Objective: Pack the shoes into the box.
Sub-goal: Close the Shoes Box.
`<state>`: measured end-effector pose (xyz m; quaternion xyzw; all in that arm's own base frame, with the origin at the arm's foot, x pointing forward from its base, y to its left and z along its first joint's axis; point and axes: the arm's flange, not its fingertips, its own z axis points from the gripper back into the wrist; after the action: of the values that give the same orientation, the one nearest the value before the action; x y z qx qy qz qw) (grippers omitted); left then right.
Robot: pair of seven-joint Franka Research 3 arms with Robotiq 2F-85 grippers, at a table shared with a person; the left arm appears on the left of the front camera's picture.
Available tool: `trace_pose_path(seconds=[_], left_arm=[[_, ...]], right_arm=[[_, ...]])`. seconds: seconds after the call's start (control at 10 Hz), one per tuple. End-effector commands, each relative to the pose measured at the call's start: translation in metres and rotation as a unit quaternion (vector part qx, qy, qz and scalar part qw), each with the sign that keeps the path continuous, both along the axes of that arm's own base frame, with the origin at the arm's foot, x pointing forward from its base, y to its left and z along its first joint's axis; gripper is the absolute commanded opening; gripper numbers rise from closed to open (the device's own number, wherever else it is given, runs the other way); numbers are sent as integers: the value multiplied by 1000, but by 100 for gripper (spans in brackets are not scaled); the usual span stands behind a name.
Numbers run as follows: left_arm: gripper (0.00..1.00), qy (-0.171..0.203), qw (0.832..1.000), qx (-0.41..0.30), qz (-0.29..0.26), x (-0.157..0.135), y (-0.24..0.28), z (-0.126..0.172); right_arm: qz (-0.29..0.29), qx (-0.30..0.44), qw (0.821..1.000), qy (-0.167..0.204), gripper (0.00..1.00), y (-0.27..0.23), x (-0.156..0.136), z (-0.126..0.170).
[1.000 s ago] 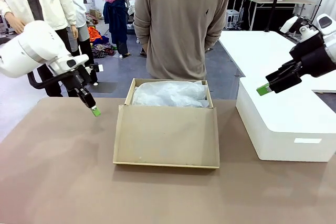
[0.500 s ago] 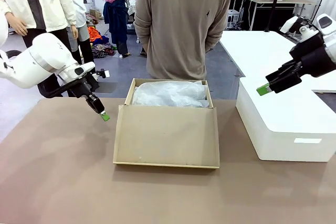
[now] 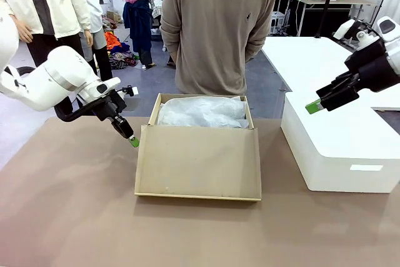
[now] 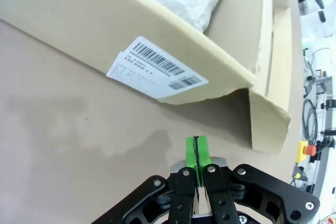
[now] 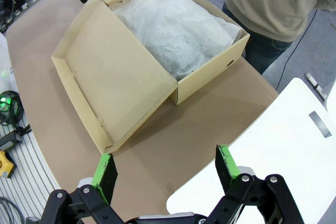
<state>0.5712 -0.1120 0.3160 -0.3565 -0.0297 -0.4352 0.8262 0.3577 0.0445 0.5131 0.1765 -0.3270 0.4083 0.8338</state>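
on the brown table (image 3: 75,217) beside the box (image 3: 199,161), left tool (image 3: 134,142) pressed together, right tool (image 3: 314,107) spread.

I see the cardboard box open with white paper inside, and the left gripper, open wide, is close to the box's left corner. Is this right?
Not quite. The left gripper is shut, not open: the left wrist view shows its green pads pressed together. The rest holds: the cardboard box is open with white paper inside, and that gripper is near its left corner.

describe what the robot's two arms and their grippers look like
Both arms are glossy white with rounded joints. The left gripper and right gripper are black linkage assemblies with two fingers, each tipped with a bright green pad.
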Motion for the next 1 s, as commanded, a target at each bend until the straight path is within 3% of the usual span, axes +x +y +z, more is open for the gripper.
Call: trace_pose_path(seconds=[0.0,0.9], left_arm=[[0,-3,1000,-24,-4,-1,-2,-3],[0,30,995,-98,7,-4,-8,-26]], right_arm=[[13,10,1000,-8,100,-2,3,-1],[13,10,1000,-8,100,-2,3,-1]])
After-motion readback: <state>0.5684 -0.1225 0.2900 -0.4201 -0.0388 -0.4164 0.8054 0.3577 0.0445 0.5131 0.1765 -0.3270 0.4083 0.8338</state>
